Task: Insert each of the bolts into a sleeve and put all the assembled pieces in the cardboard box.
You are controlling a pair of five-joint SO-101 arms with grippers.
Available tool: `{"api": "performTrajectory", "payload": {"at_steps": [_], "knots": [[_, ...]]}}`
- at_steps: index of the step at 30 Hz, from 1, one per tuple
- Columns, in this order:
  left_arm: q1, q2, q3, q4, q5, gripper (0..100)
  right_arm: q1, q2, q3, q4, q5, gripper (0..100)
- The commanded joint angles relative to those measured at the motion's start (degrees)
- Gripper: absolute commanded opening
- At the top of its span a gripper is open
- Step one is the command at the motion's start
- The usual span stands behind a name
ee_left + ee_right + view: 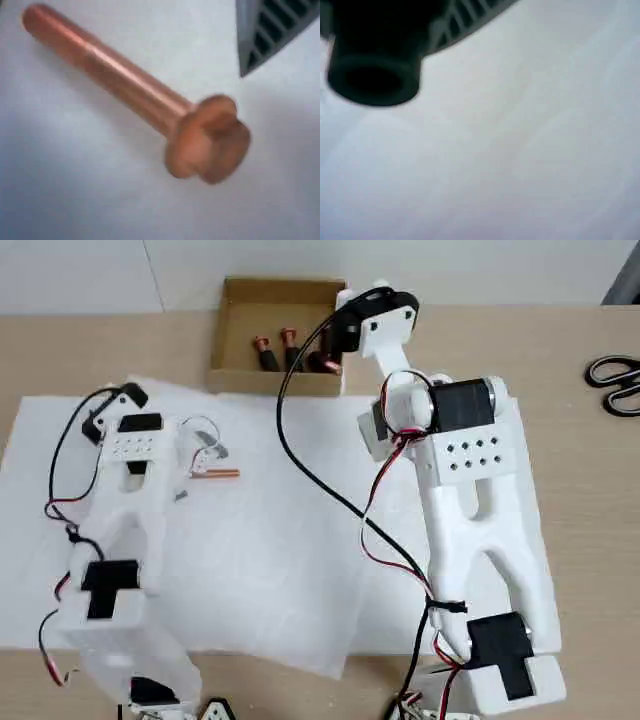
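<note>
A loose bolt point(215, 474) lies on the white sheet point(280, 570) at about 10 o'clock on the table point(595, 540), just beside the left end effector point(205, 445). That end effector is released, and its ridged grey finger point(265, 35) stands apart from the bolt. The right end effector point(338, 345) sits over the white sheet, in front and to the right of the cardboard box point(275, 383) at 12 o'clock and appears clenched on a black sleeve point(372, 82).

The shank should be gripped near the head so that the plain end stays free. It should be lined up with the sleeve's bore before it is pushed in.

The bolt is smooth copper-coloured metal with a round shank and a flanged head, so it is likely to roll. The sleeve is a matt black tube with a thick wall. Finished pieces point(265, 352) lie in the box.
</note>
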Motion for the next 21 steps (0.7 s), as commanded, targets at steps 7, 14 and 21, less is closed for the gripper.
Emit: {"api": "performTrajectory", "payload": {"at_steps": [7,14,21], "knots": [[-0.1,6.2,-8.2,0.5,3.0,24,0.6,-3.2,-2.5,0.1,-0.8,0.4],[0.8,6.7,-10.6,0.4,-2.9,1,0.5,-3.2,-2.5,0.1,-0.8,0.4],[1.0,6.3,-10.9,0.5,-3.1,1,0.5,-3.2,-2.5,0.1,-2.3,0.4]]}}
